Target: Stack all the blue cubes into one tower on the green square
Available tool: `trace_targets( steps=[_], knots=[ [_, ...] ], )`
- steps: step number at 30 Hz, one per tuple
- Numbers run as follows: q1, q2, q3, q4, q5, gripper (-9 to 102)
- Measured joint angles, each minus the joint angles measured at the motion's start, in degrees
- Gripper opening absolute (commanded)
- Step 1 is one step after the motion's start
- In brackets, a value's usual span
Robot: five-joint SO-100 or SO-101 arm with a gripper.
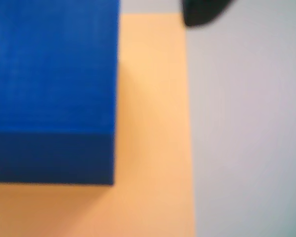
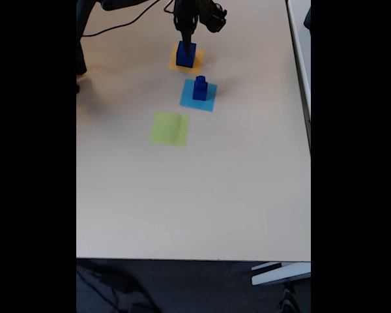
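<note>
In the fixed view the arm is reaching down from the top edge, its gripper (image 2: 186, 38) hanging directly over the large blue cube (image 2: 186, 54), which is sitting on the orange square (image 2: 176, 66). The fingers are open, not closed on that cube. Below the orange square, a two-cube stack (image 2: 200, 88), seemingly the small cube on the medium one, is standing on the light-blue square (image 2: 208, 102). Further below and slightly left, the green square (image 2: 170, 128) is lying on the table (image 2: 195, 195). The blurry wrist view is showing the large blue cube (image 1: 52, 89) resting on the orange square (image 1: 153, 123).
</note>
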Motion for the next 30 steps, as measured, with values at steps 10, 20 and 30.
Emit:
trace_targets(
  steps=[10,20,30],
  knots=[
    [-0.09,-4.83,-2.29,0.0,-0.88,41],
    [1.58,-7.21,-4.31,0.0,-3.69,39],
    [1.49,-8.26,-5.01,0.62,-3.87,36]
  ],
)
